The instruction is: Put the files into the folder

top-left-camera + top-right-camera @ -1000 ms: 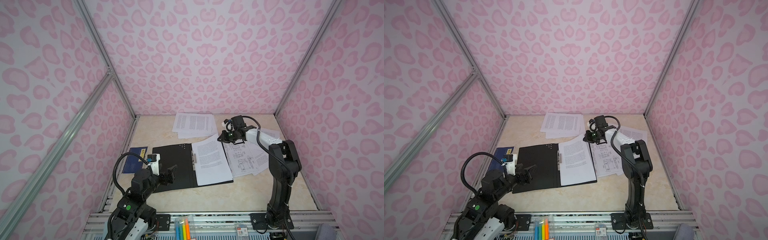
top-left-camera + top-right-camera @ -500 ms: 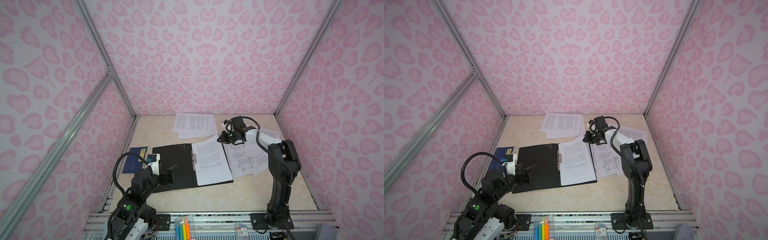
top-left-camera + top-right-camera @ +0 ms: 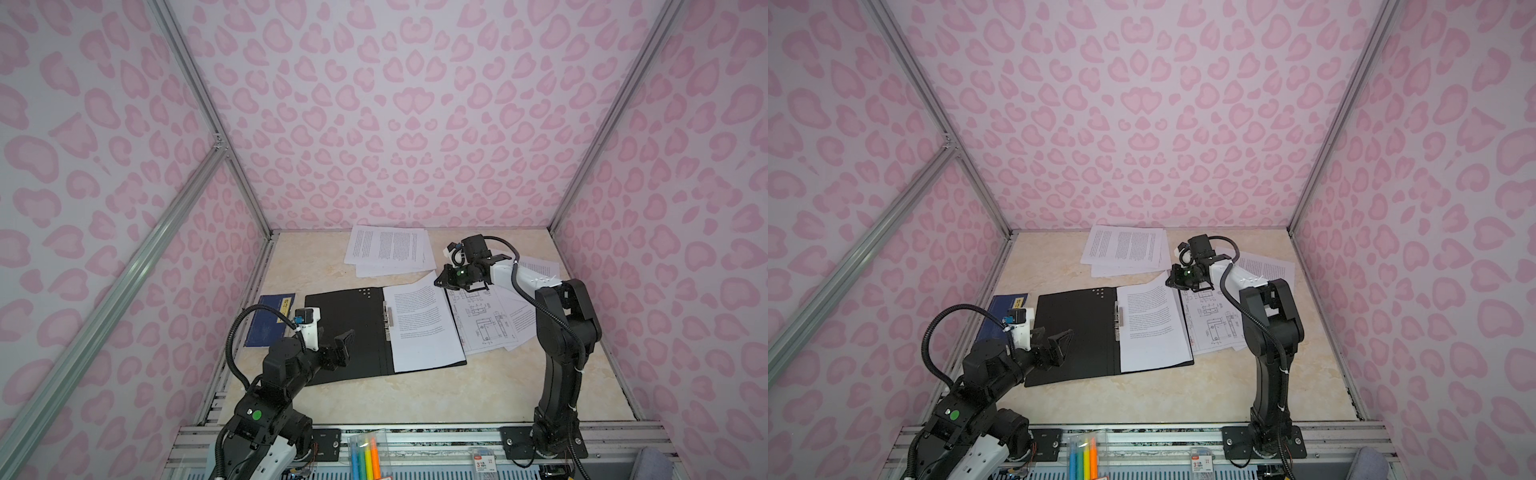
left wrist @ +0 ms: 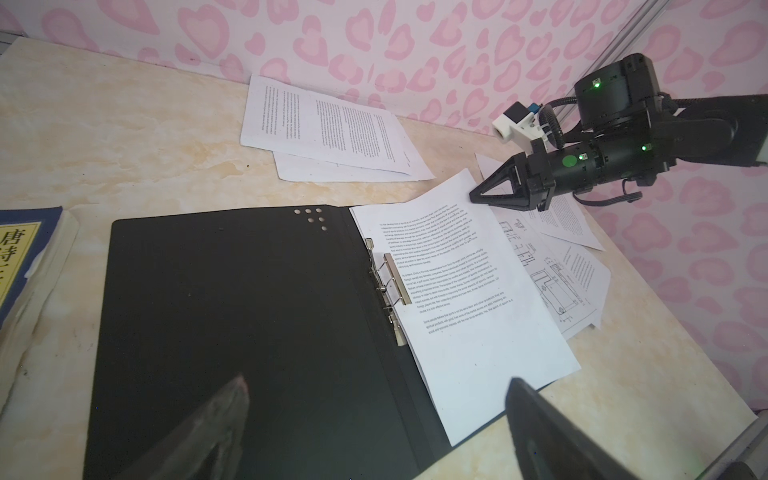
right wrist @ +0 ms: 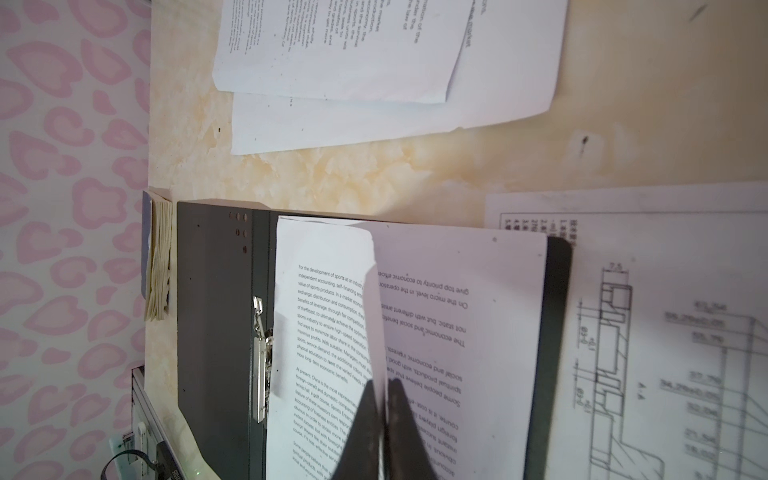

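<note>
The text sheet (image 3: 419, 328) lies on the open folder's (image 3: 345, 328) right half on the tabletop (image 3: 457, 399), its far corner pinched in the right gripper's (image 3: 439, 283) narrow jaws. Light and limp, it likely creases easily, so an edge pinch suits it. The left gripper (image 3: 337, 341) hovers wide open and empty.

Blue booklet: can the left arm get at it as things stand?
Probably yes. The left hand is open and empty, hovering over the folder at its black left flap. The blue booklet lies uncovered right beside that flap, on the same side, with nothing between them.
</note>
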`<state>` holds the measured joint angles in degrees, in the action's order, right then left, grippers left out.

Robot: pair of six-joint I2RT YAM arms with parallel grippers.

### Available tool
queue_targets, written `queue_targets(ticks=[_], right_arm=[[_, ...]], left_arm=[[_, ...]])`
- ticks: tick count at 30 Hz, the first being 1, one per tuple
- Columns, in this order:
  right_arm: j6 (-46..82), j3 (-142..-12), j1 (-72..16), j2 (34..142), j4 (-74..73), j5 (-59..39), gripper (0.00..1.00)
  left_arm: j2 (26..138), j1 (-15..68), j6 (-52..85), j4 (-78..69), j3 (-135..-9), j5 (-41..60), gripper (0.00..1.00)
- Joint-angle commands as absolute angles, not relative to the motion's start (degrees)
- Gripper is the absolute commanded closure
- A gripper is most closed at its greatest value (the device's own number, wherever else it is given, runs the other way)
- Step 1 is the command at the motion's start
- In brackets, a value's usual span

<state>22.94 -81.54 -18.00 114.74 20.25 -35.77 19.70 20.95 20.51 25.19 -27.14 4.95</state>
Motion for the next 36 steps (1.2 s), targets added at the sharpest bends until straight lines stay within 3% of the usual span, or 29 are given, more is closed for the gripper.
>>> queue_targets(ticks=[1, 10, 19, 25, 30, 32, 36], right_arm=[[23.3, -80.1, -18.1, 113.9, 18.5, -34.0, 0.72], [23.6, -78.6, -17.7, 111.2, 20.1, -26.2, 0.41], [23.1, -67.8, -13.8, 100.7, 21.0, -18.4, 0.26], [23.8, -58.6, -6.8, 93.7, 18.3, -16.7, 0.23], [26.8, -53.7, -1.5, 91.8, 13.4, -15.4, 0.23], [28.0, -52.9, 0.0, 92.3, 10.8, -16.0, 0.25], [29.5, -52.9, 2.0, 94.3, 7.1, -18.1, 0.27]], left_arm=[[19.7, 20.8, 20.0, 24.2, -27.6, 4.8, 0.03], [19.6, 20.8, 20.1, 24.3, -27.6, 4.7, 0.02], [20.5, 20.8, 20.3, 24.5, -27.9, 5.4, 0.03], [26.1, 20.8, 21.7, 25.0, -29.9, 10.1, 0.02], [37.2, 21.7, 28.1, 19.9, -32.7, 21.5, 0.01], [43.4, 25.5, 30.4, 16.4, -34.4, 21.7, 0.0], [59.1, 39.4, 28.7, 15.0, -43.3, 10.8, 0.0]])
